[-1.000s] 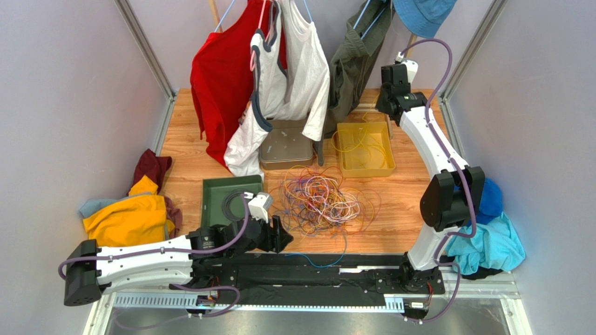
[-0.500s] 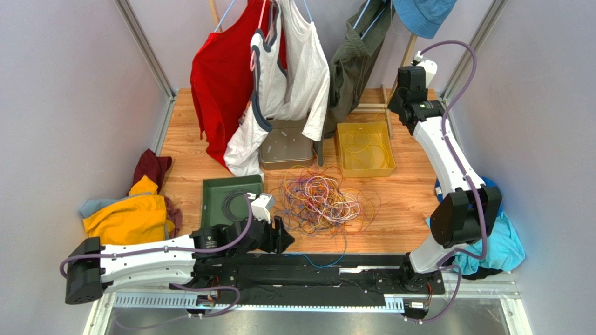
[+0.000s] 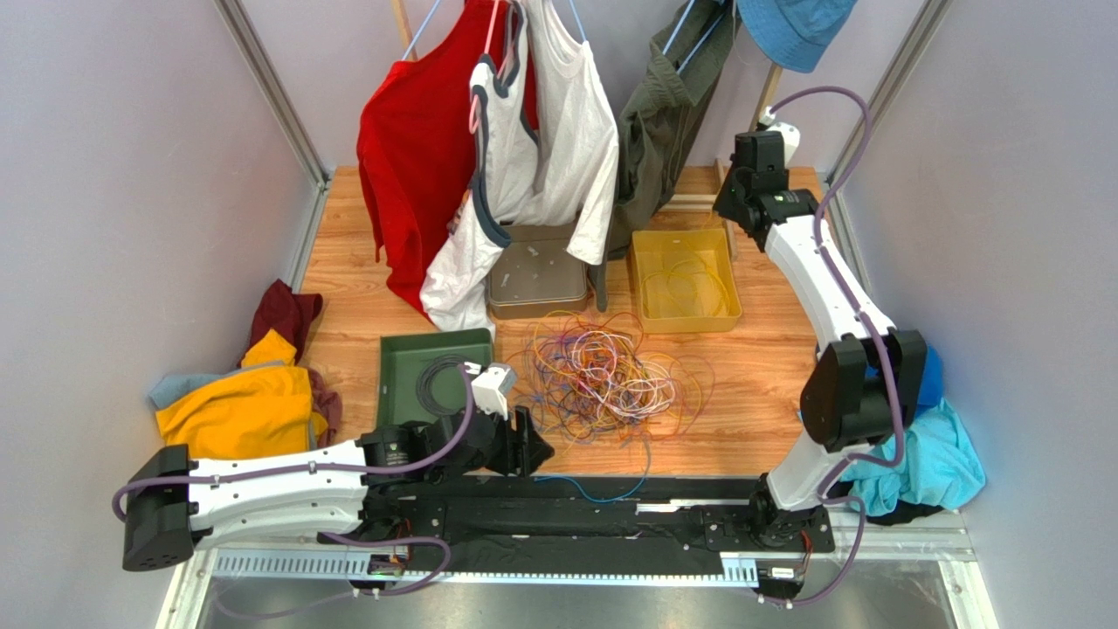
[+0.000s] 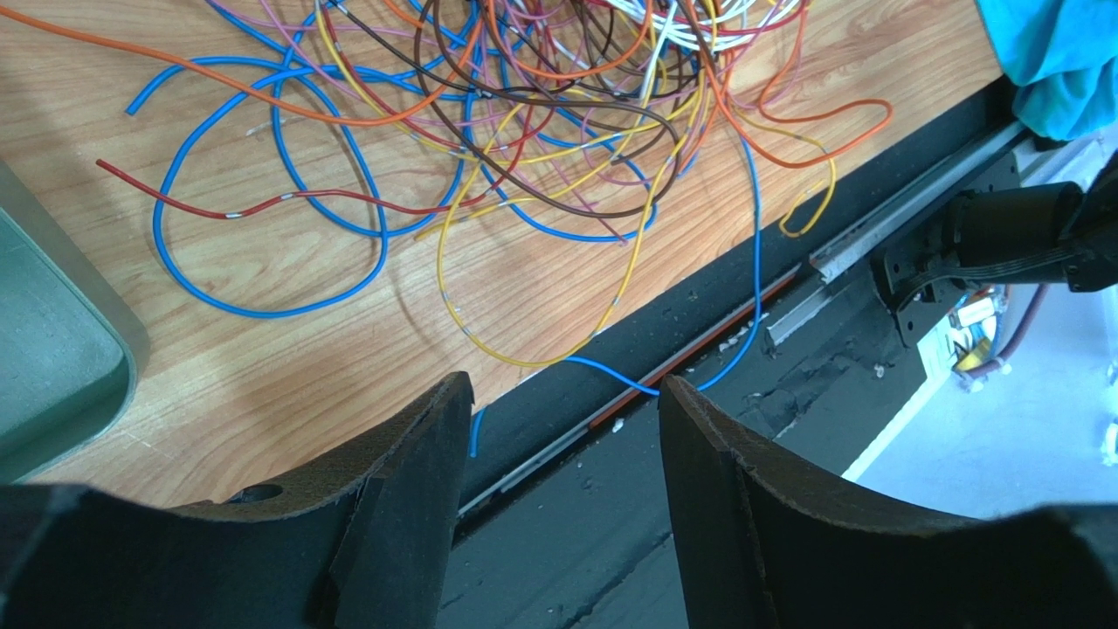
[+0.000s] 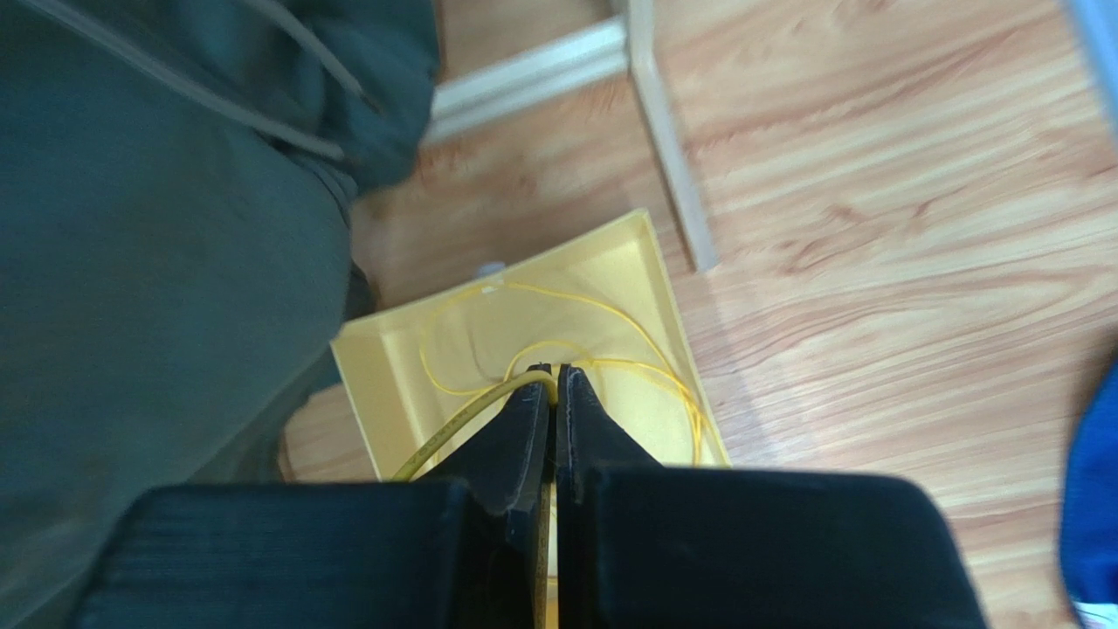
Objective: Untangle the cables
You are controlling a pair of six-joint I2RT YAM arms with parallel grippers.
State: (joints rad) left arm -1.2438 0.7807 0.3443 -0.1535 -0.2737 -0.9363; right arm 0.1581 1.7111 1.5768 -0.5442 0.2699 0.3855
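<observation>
Cables [image 3: 601, 374] are mostly lying snarled on the tabletop [image 3: 761, 367]; only few are resting sorted in the green tray [image 3: 404, 374] and the yellow tray [image 3: 715, 309]. Right pincer [image 5: 553, 383] is pinching one yellow cable [image 5: 459, 413] over that tray; left pincer [image 4: 564, 419] is hovering wide and empty at the tabletop's near edge

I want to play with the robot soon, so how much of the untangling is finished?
A little is done: yellow wires lie in the yellow tray, a dark coil in the green tray. In hand: the right end effector is shut on a yellow cable above the yellow tray; the left end effector is open, holding nothing. Left: the big snarl mid-table.
</observation>
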